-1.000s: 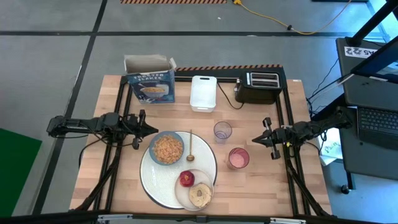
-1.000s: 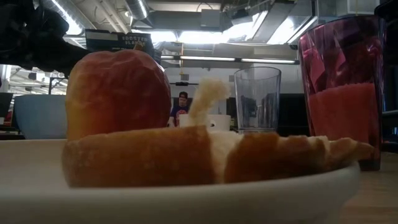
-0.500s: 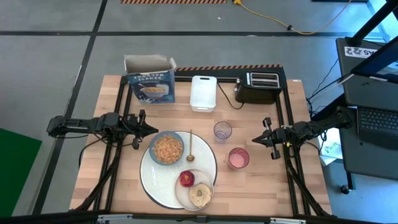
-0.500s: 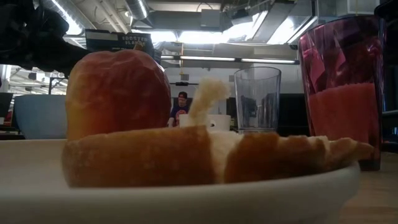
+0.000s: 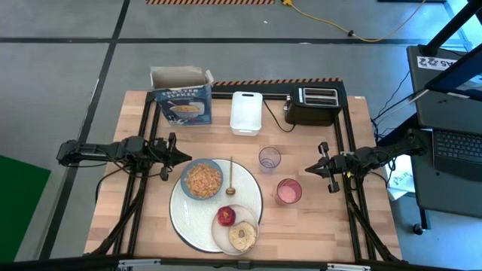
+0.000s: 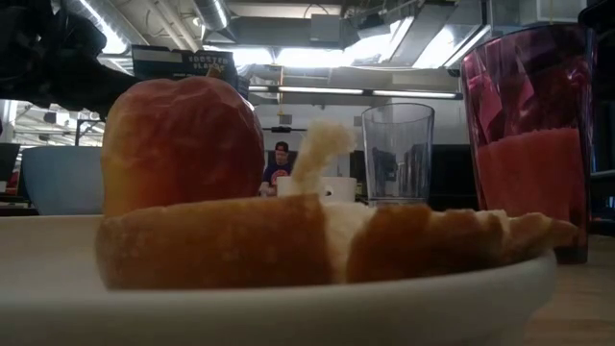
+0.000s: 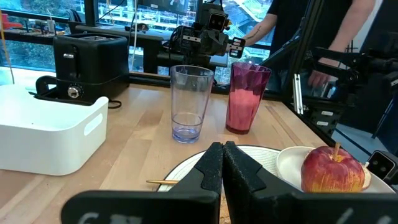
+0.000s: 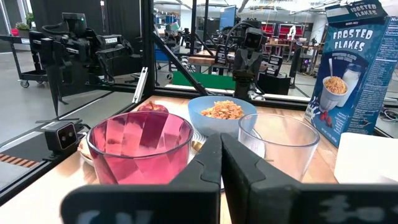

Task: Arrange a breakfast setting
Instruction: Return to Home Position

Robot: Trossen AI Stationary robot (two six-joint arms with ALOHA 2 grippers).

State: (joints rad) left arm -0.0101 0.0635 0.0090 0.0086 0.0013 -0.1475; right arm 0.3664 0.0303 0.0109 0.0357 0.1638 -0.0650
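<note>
High view: left pincer [image 5: 172, 154] and right pincer [image 5: 315, 168] both closed, empty, flanking the big white plate [image 5: 192, 222]. Pink cup [image 5: 288, 191] stands just ahead of right pincer; a stray swing could topple it.

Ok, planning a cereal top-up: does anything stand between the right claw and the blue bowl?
Yes. The pink cup and the clear cup stand side by side before the right claw; the blue bowl shows behind them, past the golden spoon.
</note>
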